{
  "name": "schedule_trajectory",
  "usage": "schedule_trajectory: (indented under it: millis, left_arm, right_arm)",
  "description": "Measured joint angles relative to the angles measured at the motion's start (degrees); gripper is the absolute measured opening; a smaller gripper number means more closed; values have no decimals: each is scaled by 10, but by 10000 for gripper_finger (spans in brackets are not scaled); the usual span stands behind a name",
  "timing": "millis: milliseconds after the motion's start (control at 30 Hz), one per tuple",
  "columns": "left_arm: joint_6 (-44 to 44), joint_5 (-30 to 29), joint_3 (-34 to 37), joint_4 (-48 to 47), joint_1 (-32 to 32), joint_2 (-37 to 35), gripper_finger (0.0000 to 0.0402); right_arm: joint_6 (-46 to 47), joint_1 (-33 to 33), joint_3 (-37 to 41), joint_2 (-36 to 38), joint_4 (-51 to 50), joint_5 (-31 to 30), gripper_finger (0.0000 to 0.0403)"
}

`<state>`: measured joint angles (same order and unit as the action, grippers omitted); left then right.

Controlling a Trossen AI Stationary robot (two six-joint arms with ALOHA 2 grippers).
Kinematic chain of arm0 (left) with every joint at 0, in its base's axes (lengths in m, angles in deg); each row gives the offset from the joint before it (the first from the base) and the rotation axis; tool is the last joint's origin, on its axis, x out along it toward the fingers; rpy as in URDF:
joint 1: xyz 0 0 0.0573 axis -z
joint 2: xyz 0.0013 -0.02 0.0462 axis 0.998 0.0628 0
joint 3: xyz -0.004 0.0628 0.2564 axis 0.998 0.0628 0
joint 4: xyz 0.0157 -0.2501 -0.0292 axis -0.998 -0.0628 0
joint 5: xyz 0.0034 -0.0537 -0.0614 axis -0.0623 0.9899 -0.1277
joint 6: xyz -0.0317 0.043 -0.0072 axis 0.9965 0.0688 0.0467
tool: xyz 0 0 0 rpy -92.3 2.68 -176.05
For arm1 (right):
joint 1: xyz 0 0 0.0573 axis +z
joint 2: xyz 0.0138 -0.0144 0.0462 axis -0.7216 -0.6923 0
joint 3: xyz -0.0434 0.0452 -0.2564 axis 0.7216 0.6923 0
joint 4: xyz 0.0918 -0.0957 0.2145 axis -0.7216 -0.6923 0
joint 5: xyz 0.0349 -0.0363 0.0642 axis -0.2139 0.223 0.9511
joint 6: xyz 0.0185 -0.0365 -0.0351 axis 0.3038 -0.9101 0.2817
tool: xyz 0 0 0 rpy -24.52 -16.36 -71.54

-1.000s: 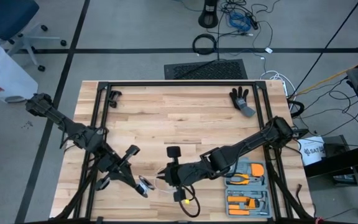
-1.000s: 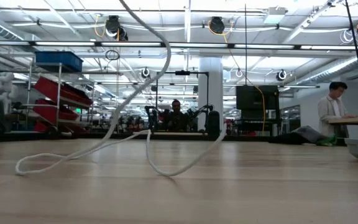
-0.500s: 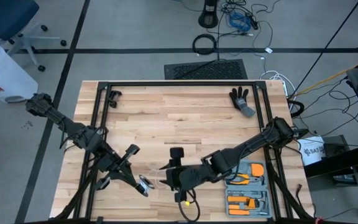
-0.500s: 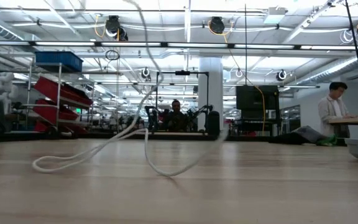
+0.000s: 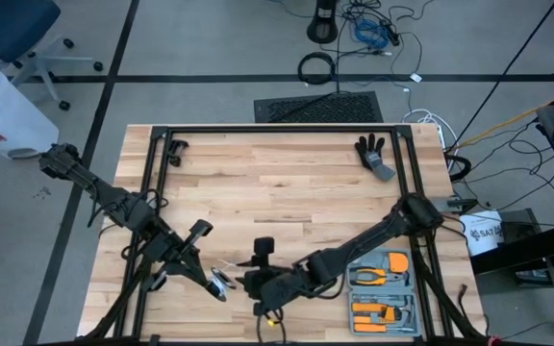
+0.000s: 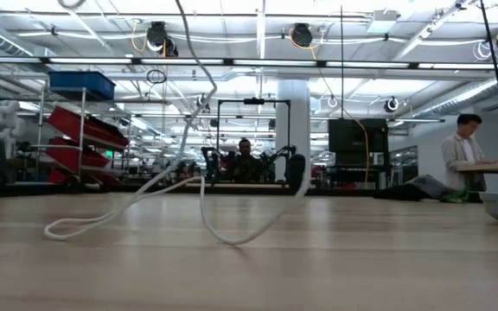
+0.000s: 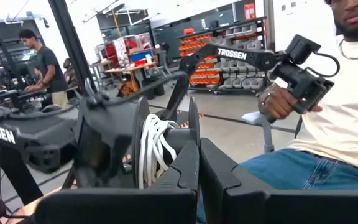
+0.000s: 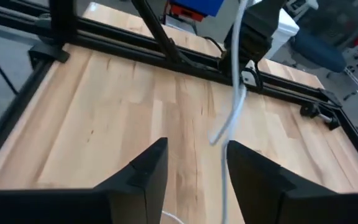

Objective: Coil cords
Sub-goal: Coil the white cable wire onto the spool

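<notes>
Both grippers work near the front edge of the wooden table (image 5: 287, 183), well away from the black glove (image 5: 373, 154) that lies at the table's far right corner. Left gripper (image 5: 221, 285), the one farther from that glove, has its two dark fingers (image 7: 188, 168) pressed together on the small black reel (image 7: 143, 146), whose discs stand on edge with several turns of white cord (image 7: 153, 146) wound between them. From above, the reel (image 5: 221, 282) shows as a small pale-centred disc at the gripper's tip, between the two arms.

Right gripper (image 5: 258, 286) sits just beside the reel, on its glove side, with the fingers (image 8: 143, 171) standing apart. The white cord (image 8: 234, 106) hangs slack in front of them and passes down through the gap; I cannot tell whether it touches either finger.

At table height the cord (image 6: 171, 186) drops from above, lies in a long flat loop on the wood and rises again in a second curve.

An orange-handled tool set in a grey tray (image 5: 383, 288) rests at the front, on the same side as the glove. Beyond the table a seated person (image 7: 328, 112) holds a dark handheld device, and another person (image 6: 463, 154) stands at a bench far back.
</notes>
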<state>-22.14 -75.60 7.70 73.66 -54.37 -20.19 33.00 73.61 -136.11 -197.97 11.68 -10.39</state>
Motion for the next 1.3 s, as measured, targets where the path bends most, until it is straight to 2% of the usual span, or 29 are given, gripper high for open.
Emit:
schedule_trajectory:
  millis: [167,267,400,800,1033,1233,1300]
  left_arm:
    - [-3,0,0,0,0,0,2]
    - [-3,-1,0,0,0,0,2]
    - [-3,-1,0,1,0,0,2]
    - [17,-4,1,47,21,-54,2]
    - [2,-46,1,40,48,-102,2]
    - [2,-47,1,-8,55,-111,2]
    - [2,-47,1,-25,55,-110,2]
  right_arm:
    - [8,-4,0,-7,-21,-52,118]
    - [13,-3,0,-7,-38,-85,76]
    - [2,2,0,-7,-51,-87,10]
    - [82,4,0,27,-249,-40,1]
    - [134,4,0,32,-319,23,0]
    - [164,7,0,48,-335,108,0]
    - [179,13,0,64,-337,107,1]
